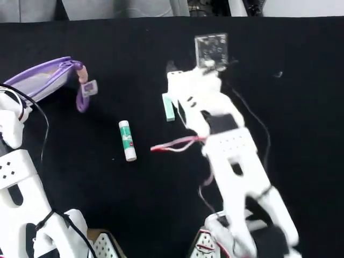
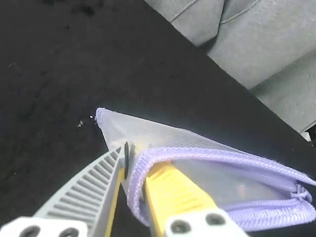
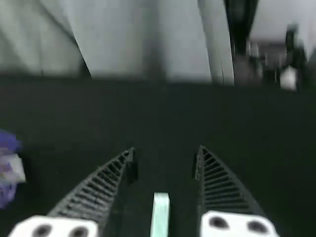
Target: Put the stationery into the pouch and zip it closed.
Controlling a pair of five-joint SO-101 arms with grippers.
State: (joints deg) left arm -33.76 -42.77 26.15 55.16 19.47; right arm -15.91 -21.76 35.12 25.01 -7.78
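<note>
left gripper [image 2: 137, 165]: clenched on the pouch [image 2: 212, 150] rim, yellow finger inside the mouth, grey finger outside
right gripper [image 3: 163, 160]: jaws spread, holding nothing, hanging over the mint green piece [image 3: 160, 212]
pouch location: far left corner of the black table [image 1: 301, 107], lifted at one end by the left arm
pouch axis: long axis slants across the far left of the high view, open mouth and zip tag [image 1: 88, 87] face the table middle
green piece location: flat on the table mid-scene, beside the right arm's head, well apart from the pouch
green piece axis: long axis runs near-to-far, slightly tilted, lined up with the gap between the right jaws
glue stick [image 1: 127, 140]: lying flat between pouch and green piece, long axis also near-to-far with a small tilt, cap end cannot tell
risk 1: the thin flat piece may skid or tip up if the jaws close off-centre
risk 2: the pouch mouth looks narrow, a piece brought in crosswise could catch the rim
risk 3: the pinch is on the rim only, a push could pull the fabric free
risk 4: the loose red wire [image 1: 172, 145] near the right arm could snag the glue stick
</note>
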